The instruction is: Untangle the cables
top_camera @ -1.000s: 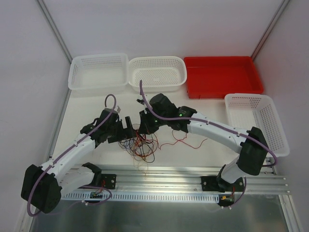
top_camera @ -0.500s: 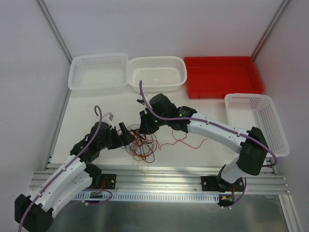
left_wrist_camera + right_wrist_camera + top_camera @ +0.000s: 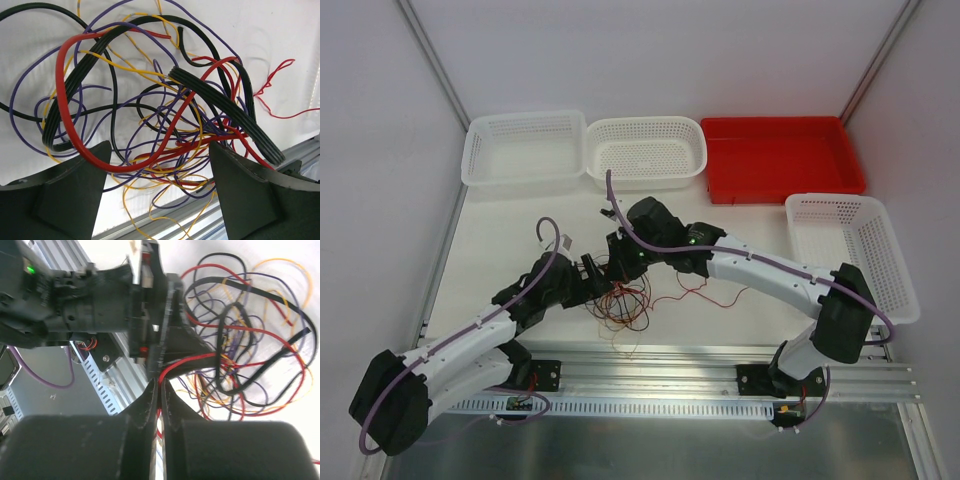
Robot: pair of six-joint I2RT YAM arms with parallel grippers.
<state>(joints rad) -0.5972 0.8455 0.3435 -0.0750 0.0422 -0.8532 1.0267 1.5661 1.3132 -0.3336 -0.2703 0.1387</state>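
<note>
Right gripper (image 3: 160, 390) pinches a red cable (image 3: 195, 359) tight to anchor it, while left gripper (image 3: 160, 147) gapes wide over the cables (image 3: 215, 102), seemingly picking a strand to pull.

The left end effector (image 3: 594, 271) has pushed rightward into the cables (image 3: 626, 306), closer to the right end effector (image 3: 617, 263).

We find open table (image 3: 490, 250) at the frame's left below the white baskets (image 3: 525, 150), and right of centre under the red tray (image 3: 782, 185). In the middle, cables (image 3: 620, 305), left arm (image 3: 470, 335) and right arm (image 3: 760, 268) crowd the rail (image 3: 660, 360).
</note>
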